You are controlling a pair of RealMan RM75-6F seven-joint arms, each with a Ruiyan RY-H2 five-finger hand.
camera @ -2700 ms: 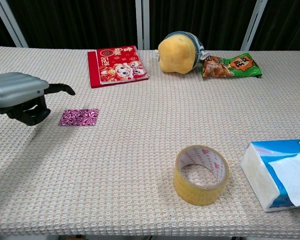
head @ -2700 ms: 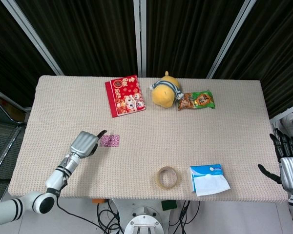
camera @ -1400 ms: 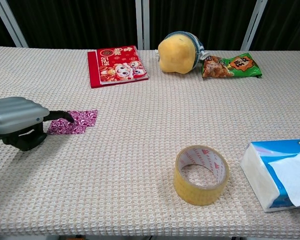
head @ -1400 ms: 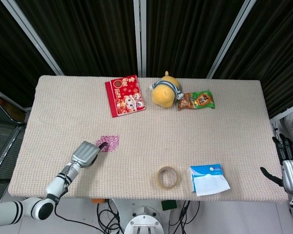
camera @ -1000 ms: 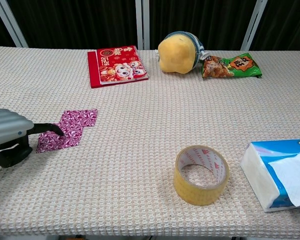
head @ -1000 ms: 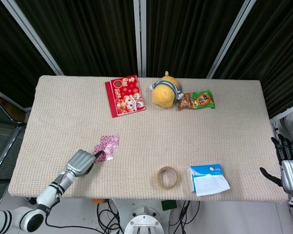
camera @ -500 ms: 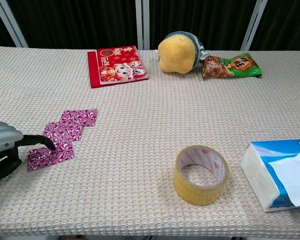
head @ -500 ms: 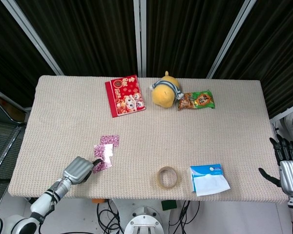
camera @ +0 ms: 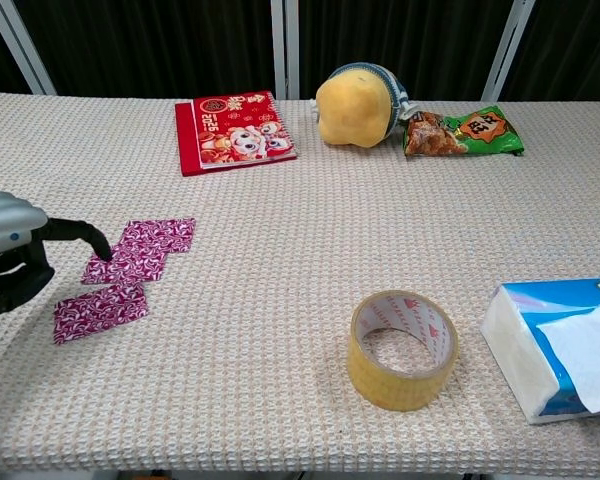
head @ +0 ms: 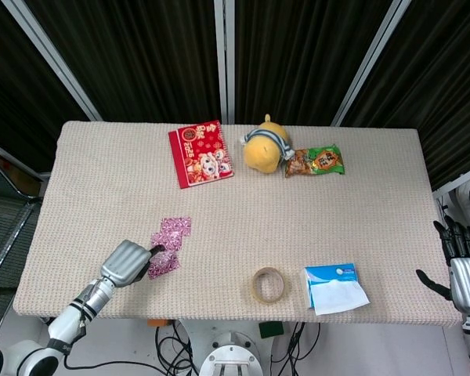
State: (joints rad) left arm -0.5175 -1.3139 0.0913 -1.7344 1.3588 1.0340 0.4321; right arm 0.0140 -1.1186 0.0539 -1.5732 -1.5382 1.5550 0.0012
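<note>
Nearest edge: yellow roll of packing tape (camera: 403, 349) w/ blue-and-white tissue pack (camera: 557, 347) to its right. Left robot hand (camera: 10, 260) low at near-left of woven beige bench (head: 360, 204), one dark fingertip (camera: 98, 243) out over the pink-purple foil sachets (camera: 120, 275), can't tell if touching; nothing held. Right robot hand (head: 460, 270) off bench's right edge, fingers apart, empty. Far side: red printed booklet (camera: 234, 130), yellow plush toy (camera: 355, 105), green snack bag (camera: 463, 132).
</note>
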